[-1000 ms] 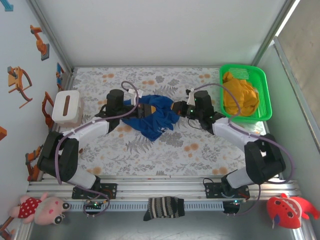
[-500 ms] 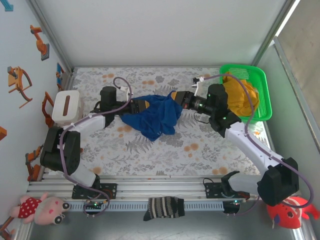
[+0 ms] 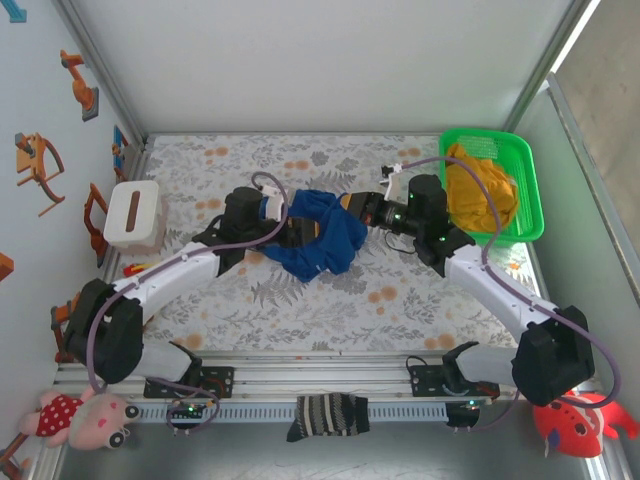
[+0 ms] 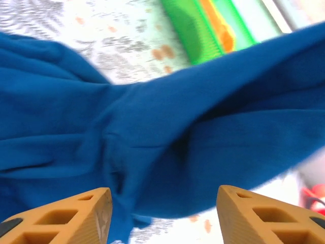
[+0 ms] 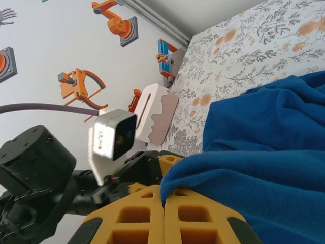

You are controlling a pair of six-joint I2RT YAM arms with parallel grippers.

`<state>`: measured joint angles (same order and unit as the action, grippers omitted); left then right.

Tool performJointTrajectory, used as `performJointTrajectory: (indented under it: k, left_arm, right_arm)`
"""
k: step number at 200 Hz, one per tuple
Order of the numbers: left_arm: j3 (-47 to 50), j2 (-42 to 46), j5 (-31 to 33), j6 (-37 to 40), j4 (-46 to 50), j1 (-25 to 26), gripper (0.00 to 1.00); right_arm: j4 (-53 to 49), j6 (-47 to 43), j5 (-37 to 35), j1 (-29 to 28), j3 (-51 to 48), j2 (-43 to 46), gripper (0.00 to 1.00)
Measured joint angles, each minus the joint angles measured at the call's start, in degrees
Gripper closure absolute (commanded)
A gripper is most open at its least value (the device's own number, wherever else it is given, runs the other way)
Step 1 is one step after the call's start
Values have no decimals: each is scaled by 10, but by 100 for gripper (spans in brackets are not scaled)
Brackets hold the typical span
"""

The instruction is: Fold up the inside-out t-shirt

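The inside-out t-shirt [image 3: 318,238] is a bunched royal-blue heap on the floral table [image 3: 400,300], near the middle. My right gripper [image 3: 351,204] is shut on an upper edge of the cloth and holds it lifted. In the right wrist view the t-shirt [image 5: 264,147] fold is pinched between the closed yellow fingers of that gripper [image 5: 163,195]. My left gripper [image 3: 286,230] sits at the shirt's left side. In the left wrist view it [image 4: 161,216] stands open, its fingertips [image 4: 96,211] apart, with the blue t-shirt [image 4: 152,127] hanging just beyond them and nothing held.
A green basket [image 3: 524,170] holding a mustard-yellow garment [image 3: 480,190] stands at the back right, close to the right arm. A white box [image 3: 133,215] sits at the left edge. A dark striped sock [image 3: 327,415] lies on the front rail. Plush toys sit at both front corners.
The left gripper has opened and let go of the cloth, drawn back left, then come in again at the shirt's left side. The right gripper keeps its grip and has lifted the cloth higher.
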<state>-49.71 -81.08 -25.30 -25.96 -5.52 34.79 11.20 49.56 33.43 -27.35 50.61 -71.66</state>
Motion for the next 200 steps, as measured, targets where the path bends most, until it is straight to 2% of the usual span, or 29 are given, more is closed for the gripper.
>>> performJointTrajectory:
  k: [40, 124, 132, 137, 141, 154, 170, 200]
  left_arm:
    - [-41, -64, 30, 31, 13, 0, 44]
    - [-55, -105, -5, 45, -37, 25, 41]
    - [-67, -122, -6, 45, -38, 28, 44]
    - [-74, -133, -7, 45, -38, 29, 49]
    - [-81, -143, -7, 43, -39, 30, 54]
    - [-101, -171, -12, 45, -38, 30, 79]
    - [-112, -189, -29, 38, -44, 21, 98]
    - [-99, -160, -88, 18, -67, -12, 100]
  right_arm:
    - [2, 4, 0, 0, 0, 5, 100]
    - [2, 15, 1, 0, 0, 5, 100]
    - [2, 16, 2, 0, 0, 5, 100]
    - [2, 16, 2, 0, 0, 5, 100]
    - [2, 16, 2, 0, 0, 5, 100]
    - [-2, 14, 1, 0, 0, 8, 100]
    - [-19, 7, -5, 2, 0, 19, 100]
    - [-46, -13, -28, 30, -18, 43, 100]
